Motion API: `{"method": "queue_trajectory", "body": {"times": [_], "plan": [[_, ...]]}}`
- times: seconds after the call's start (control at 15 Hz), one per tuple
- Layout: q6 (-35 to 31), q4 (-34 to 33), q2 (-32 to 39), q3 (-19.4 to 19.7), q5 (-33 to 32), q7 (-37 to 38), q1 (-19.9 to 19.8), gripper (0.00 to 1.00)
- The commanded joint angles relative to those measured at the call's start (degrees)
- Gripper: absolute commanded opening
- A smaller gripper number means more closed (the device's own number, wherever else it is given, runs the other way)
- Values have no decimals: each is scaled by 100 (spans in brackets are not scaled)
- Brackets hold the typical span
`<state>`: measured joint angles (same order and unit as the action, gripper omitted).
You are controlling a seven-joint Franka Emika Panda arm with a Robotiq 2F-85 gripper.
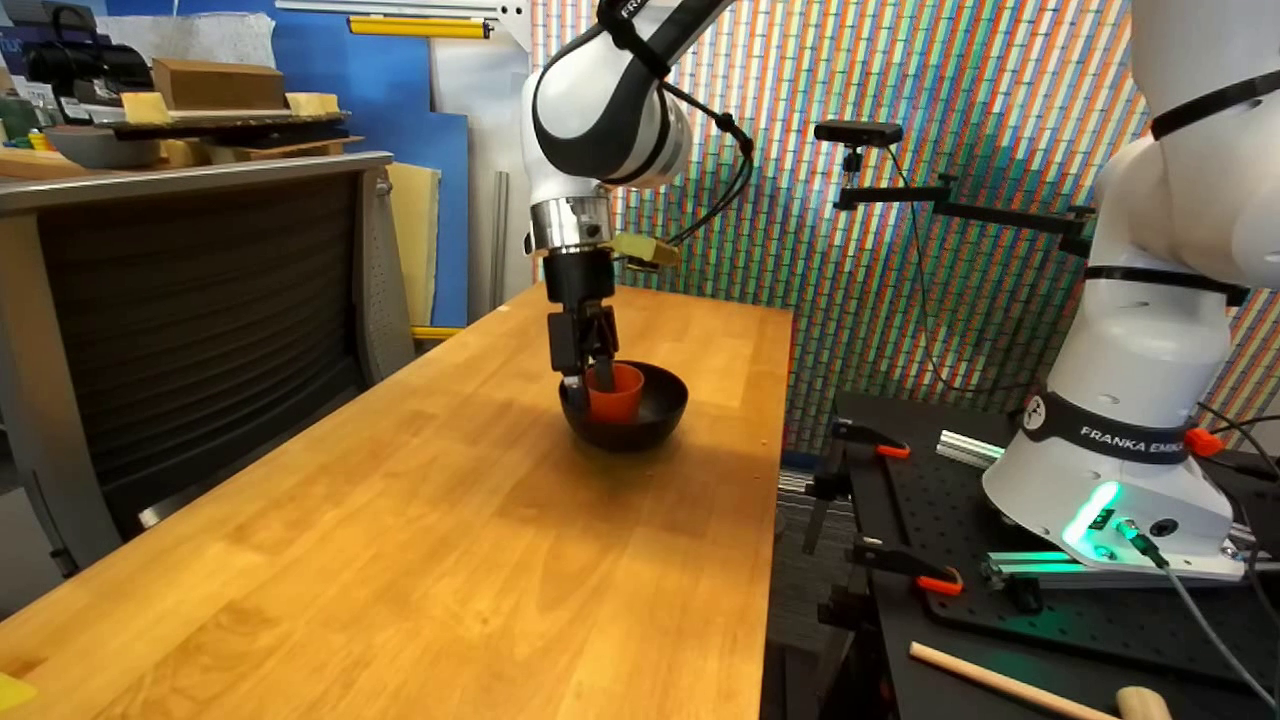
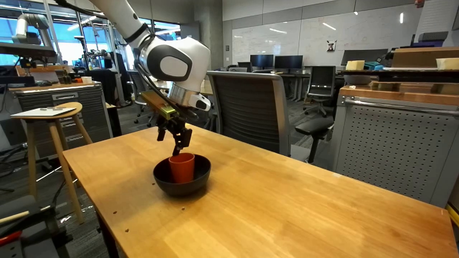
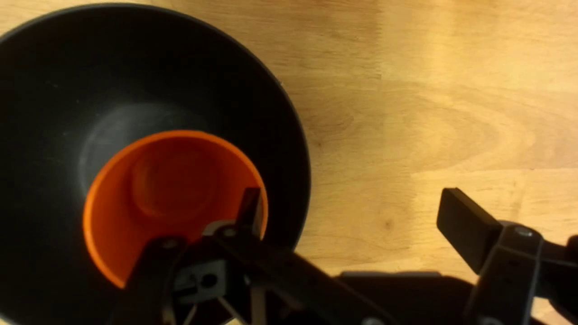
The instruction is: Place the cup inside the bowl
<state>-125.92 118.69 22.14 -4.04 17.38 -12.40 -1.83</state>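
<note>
The orange-red cup (image 1: 617, 402) stands upright inside the black bowl (image 1: 652, 432), and this shows in both exterior views. In an exterior view the cup (image 2: 182, 170) rises above the rim of the bowl (image 2: 186, 190). In the wrist view the cup (image 3: 176, 176) sits toward one side of the bowl (image 3: 275, 131). My gripper (image 3: 350, 194) is wide open with nothing between its fingers. One finger overlaps the cup's mouth near its wall; the other is over the wood outside the bowl. I cannot tell whether a finger touches the cup. The gripper (image 1: 588, 384) points down at the bowl.
The bowl stands on a wooden table (image 1: 480, 560). A chair (image 2: 247, 111) stands by the table's long edge. A stool (image 2: 53, 114) is off its end. In an exterior view a second white arm (image 1: 1130, 400) is mounted on a black bench beside the table.
</note>
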Motion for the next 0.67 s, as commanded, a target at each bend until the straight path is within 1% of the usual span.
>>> {"method": "queue_trajectory", "body": {"times": [0.0, 0.2, 0.4, 0.53, 0.6], "plan": [[87, -65, -125, 67, -196, 80, -38, 100], [286, -150, -257, 64, -243, 0, -79, 100], [713, -376, -601, 72, -405, -126, -93, 100], [1197, -587, -901, 81, -533, -243, -101, 100], [1634, -728, -1035, 93, -652, -391, -107, 100]]}}
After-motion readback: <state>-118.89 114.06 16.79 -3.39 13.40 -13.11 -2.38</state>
